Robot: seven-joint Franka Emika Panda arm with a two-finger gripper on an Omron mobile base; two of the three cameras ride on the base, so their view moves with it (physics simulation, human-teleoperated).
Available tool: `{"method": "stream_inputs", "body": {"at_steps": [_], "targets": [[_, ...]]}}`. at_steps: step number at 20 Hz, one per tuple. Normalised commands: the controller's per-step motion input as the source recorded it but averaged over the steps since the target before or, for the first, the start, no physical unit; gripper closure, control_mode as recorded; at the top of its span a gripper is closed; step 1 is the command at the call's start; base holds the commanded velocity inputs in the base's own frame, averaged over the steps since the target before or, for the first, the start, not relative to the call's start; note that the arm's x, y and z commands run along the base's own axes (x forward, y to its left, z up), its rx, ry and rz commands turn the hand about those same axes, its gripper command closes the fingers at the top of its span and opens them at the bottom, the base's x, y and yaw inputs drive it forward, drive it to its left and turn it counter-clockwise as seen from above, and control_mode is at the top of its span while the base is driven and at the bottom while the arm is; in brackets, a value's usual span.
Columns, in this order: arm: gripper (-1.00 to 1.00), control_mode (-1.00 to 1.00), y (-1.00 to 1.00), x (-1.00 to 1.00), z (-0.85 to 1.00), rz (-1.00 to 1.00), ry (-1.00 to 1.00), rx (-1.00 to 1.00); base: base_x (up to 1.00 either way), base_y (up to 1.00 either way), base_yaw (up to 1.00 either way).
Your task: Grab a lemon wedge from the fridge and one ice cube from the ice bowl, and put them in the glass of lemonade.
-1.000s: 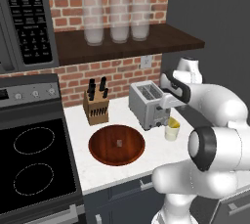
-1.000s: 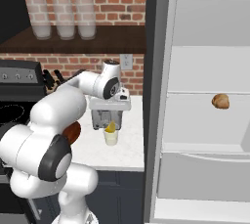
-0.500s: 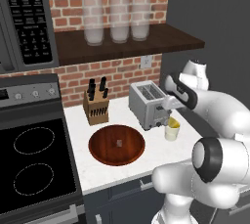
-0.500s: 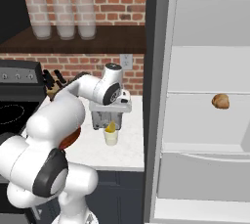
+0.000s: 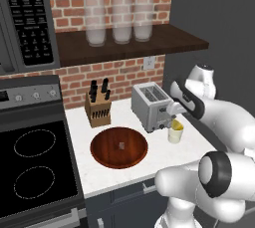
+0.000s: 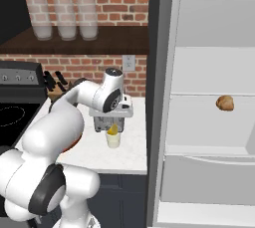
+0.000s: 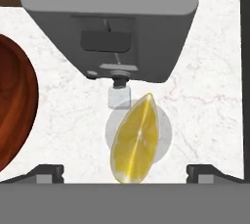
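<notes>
The claw [image 7: 125, 171] hangs directly above the glass of lemonade [image 5: 175, 132], its two tips spread wide with nothing between them, so it is released. The lemon wedge [image 7: 135, 139] sits in the mouth of the glass, one pointed end tipped up over the rim, which looks like the reason the claw stands open here: the drop has been made over the glass. The glass stands on the white desk [image 5: 164, 155] just in front of the toaster [image 5: 152, 105], near the desk's right edge, close beside the fridge [image 6: 209, 122], whose door is open on white shelves with a brown lump [image 6: 225, 103] on one. The ice bowl [image 5: 119, 147] lies to the left of the glass, near it but apart, with one small pale ice cube [image 5: 121, 146] at its middle; judging by that, the ice is the part of the task left to do.
</notes>
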Motion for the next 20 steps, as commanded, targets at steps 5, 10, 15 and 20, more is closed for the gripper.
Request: {"method": "stream_inputs", "body": {"at_steps": [5, 10, 15, 20], "targets": [[-1.00, -1.00, 0.00, -0.02, 0.00, 0.00, -0.05, 0.03, 0.00, 0.00, 0.00], [-1.00, -1.00, 0.00, 0.00, 0.00, 0.00, -0.04, 0.03, 0.00, 0.00, 0.00], [-1.00, -1.00, 0.00, -0.04, 0.00, 0.00, -0.06, 0.03, 0.00, 0.00, 0.00], [-1.00, -1.00, 0.00, -0.11, 0.08, 0.00, -0.06, 0.05, 0.00, 0.00, 0.00]]}}
